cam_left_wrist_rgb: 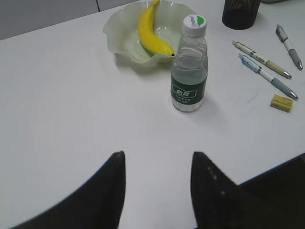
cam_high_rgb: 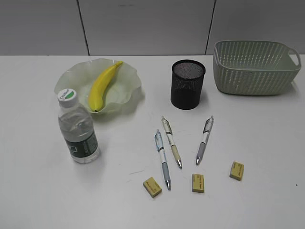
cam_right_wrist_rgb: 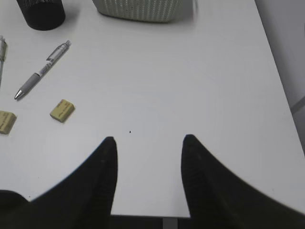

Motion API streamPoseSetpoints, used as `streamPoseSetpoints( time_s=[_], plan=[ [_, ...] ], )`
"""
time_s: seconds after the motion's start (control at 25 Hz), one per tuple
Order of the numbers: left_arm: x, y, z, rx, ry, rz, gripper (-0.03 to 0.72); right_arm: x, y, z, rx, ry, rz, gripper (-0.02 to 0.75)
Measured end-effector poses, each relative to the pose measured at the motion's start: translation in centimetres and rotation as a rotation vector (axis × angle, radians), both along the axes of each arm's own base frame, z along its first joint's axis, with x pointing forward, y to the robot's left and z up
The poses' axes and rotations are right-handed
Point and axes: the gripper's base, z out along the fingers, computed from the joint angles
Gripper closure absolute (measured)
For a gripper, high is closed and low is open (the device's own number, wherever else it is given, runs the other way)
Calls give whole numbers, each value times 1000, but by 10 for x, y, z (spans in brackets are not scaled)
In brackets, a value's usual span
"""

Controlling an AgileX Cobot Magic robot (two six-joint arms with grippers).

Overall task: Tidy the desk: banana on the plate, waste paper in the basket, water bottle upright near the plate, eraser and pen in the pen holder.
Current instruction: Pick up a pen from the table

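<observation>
The yellow banana point(cam_high_rgb: 102, 86) lies in the pale green ruffled plate point(cam_high_rgb: 128, 76) at the back left. Just in front of the plate the water bottle point(cam_high_rgb: 78, 131) stands upright. Three pens point(cam_high_rgb: 171, 142) and three yellow erasers point(cam_high_rgb: 198, 182) lie loose on the desk before the black mesh pen holder point(cam_high_rgb: 188, 85). The sage-green basket point(cam_high_rgb: 252, 69) sits at the back right. No waste paper shows. My left gripper point(cam_left_wrist_rgb: 158, 155) hangs open and empty above bare desk, short of the bottle point(cam_left_wrist_rgb: 189, 71). My right gripper point(cam_right_wrist_rgb: 150, 138) is open and empty too, right of an eraser point(cam_right_wrist_rgb: 62, 110).
Neither arm appears in the exterior view. In the right wrist view the desk's front edge point(cam_right_wrist_rgb: 152, 215) runs just under the fingers and its right edge point(cam_right_wrist_rgb: 279, 76) lies close. Bare white tabletop point(cam_high_rgb: 38, 191) spreads at the front left.
</observation>
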Motion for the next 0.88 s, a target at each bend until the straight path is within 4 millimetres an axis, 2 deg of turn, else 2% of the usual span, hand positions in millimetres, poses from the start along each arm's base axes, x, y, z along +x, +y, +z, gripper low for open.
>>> streamPoseSetpoints(
  time_s=[0.24,0.44,0.6,0.88],
  plan=[
    [-14,6,0,-57,-76,71,369,31,3,22,5,7,26,377],
    [-15,5,-1,-64,-77,159,371,62,9,28,32,25,70,377],
    [-15,5,-1,-65,-77,176,374,93,12,16,58,147,81,377],
    [-15,5,-1,-65,-77,177,377,157,23,-26,136,430,113,391]
  ],
)
